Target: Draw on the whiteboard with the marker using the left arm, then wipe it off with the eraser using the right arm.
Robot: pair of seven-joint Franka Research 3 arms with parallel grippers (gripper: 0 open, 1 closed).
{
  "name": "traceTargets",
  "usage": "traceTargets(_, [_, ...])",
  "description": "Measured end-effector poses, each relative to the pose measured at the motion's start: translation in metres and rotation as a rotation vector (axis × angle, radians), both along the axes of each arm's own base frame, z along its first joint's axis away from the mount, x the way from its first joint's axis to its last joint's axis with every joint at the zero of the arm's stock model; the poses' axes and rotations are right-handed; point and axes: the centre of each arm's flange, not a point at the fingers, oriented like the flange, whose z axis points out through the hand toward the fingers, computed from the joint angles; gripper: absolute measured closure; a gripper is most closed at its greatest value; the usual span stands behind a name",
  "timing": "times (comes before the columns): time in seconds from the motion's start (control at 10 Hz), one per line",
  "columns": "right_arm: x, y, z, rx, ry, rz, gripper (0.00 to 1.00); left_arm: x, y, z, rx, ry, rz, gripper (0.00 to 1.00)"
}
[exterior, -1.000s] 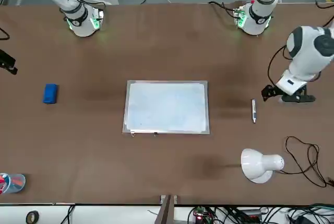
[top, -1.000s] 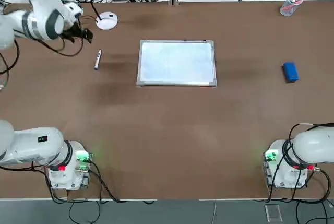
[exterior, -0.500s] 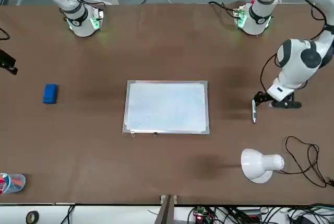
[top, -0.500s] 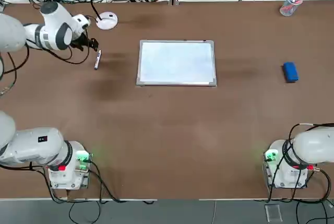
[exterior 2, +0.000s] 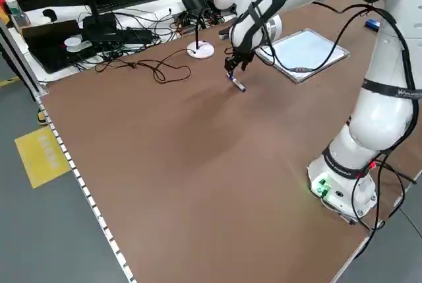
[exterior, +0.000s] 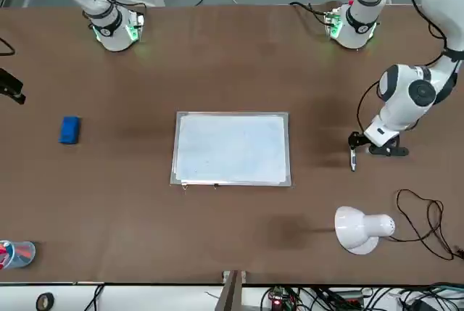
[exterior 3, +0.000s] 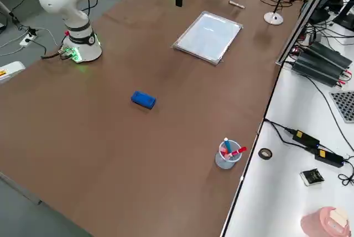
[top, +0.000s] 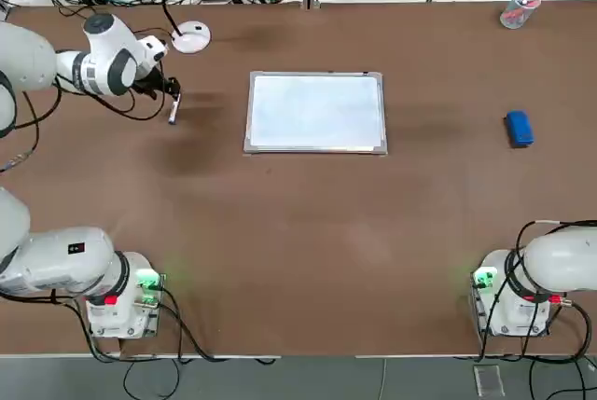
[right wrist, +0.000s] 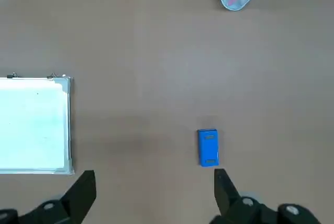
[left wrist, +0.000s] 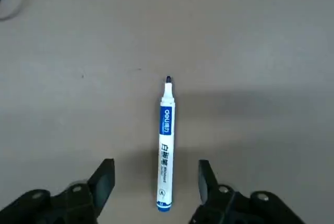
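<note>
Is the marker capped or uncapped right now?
Uncapped: the left wrist view shows the marker lying flat on the table with its dark tip exposed, below the left tool's open fingers.

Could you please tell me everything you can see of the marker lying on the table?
The slim white plastic marker has a blue label band, blue butt end and a small dark uncapped tip. It lies flat on the brown table, beside the silver-framed whiteboard on the left arm's side and apart from it, near a white lamp base. The left pincer hovers above its rear end, fingers on either side with gaps showing, so nothing but the table touches it yet.
</note>
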Motion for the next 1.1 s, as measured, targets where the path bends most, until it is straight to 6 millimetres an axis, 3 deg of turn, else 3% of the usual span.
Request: traceTargets(1.1, [0.000, 0.005, 0.000, 0.001, -0.003, 0.008, 0.00, -0.011, -0.004, -0.035, 0.016, 0.064, -0.050, 0.35])
